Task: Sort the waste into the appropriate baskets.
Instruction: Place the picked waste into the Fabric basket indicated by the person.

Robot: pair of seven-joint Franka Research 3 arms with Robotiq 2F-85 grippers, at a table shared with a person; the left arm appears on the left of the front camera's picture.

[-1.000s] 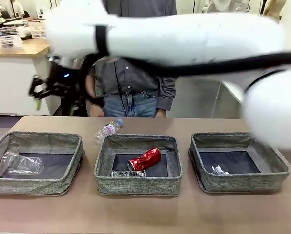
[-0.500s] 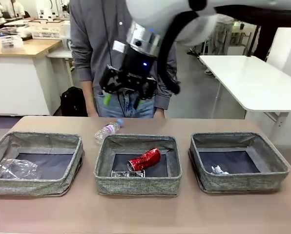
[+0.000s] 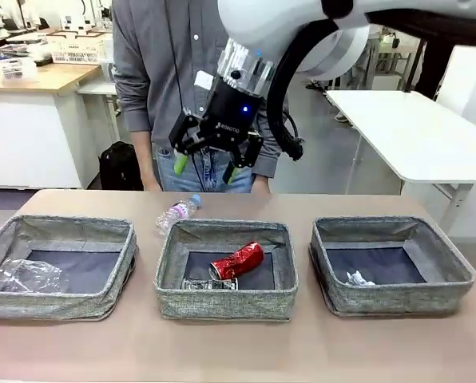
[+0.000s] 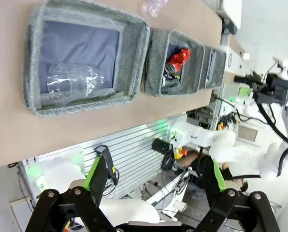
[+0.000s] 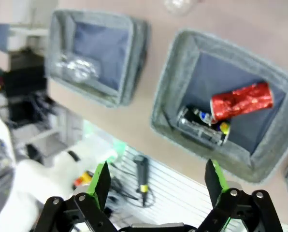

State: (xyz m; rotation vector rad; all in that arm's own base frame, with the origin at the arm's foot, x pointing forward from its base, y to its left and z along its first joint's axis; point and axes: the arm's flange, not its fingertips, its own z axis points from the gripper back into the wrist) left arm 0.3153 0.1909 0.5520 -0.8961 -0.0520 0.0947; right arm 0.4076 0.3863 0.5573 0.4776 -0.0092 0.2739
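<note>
- Right gripper [image 3: 208,166], upper centre of the front view, hangs above the table with fingers spread wide, holding nothing.
- Left gripper [image 4: 156,176] also gapes wide, empty.
- Bottle [image 3: 176,213] lies behind the middle basket [image 3: 226,299].
- Red can [image 3: 236,261] and dark can [image 3: 209,284] sit inside it.
- Cup [image 3: 29,276] in left basket [image 3: 54,303]; paper [image 3: 358,278] in right basket [image 3: 398,297].

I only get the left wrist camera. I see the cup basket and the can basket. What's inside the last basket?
Observer: Just a crumpled white paper wad, in the right basket.
Operator: Where's the other robot hand?
Observer: The right gripper hangs open and empty above the table's far edge, in front of the person.
Operator: My picture cuts off the bottle!
Observer: The bottle lies on the table just behind the middle basket, blue cap toward the person.
</note>
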